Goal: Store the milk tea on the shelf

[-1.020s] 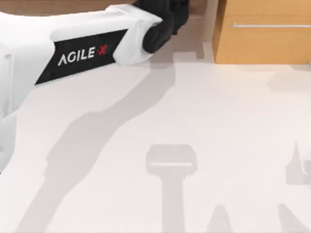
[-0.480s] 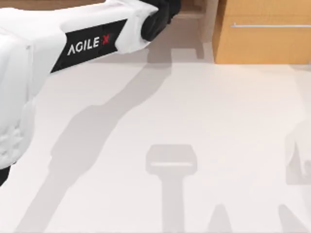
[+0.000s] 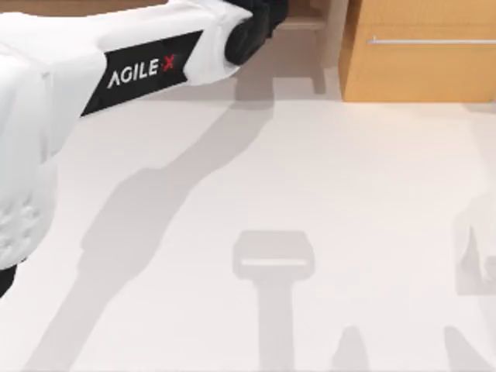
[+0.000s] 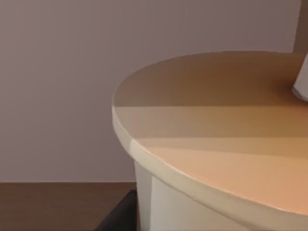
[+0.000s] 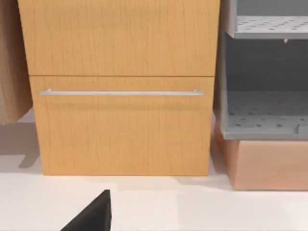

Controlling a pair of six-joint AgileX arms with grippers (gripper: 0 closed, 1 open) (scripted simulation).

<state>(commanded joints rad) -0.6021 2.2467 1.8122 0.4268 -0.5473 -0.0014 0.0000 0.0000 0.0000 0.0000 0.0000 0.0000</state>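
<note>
My left arm [image 3: 116,70] reaches from the left side across the far part of the pale surface [image 3: 310,186], its white link with the black AgileX band angled toward the far edge, where its dark wrist end meets the brown shelf [image 3: 306,19] beside the light orange-wood cabinet [image 3: 418,62] with the thin silver bar handle [image 3: 430,40]. The left gripper itself runs out of sight at that far edge, so I cannot tell how its fingers stand or whether they have hold of anything. The left wrist view looks from very close at the milk tea [image 4: 216,144]: its flat orange top and pale rim, with what seems to be the foot of the white straw [image 4: 301,84] at the picture's edge. The cup stands before a grey-brown back wall [image 4: 62,86], with a brown wooden board [image 4: 57,204] below it, so it is within the shelf's recess, though whether it rests on the board cannot be made out. The right wrist view faces the cabinet front and a grey perforated rack [image 5: 264,115] beside it, with a dark part of the right gripper [image 5: 94,214] at the bottom edge; how its fingers stand cannot be told either.
</note>
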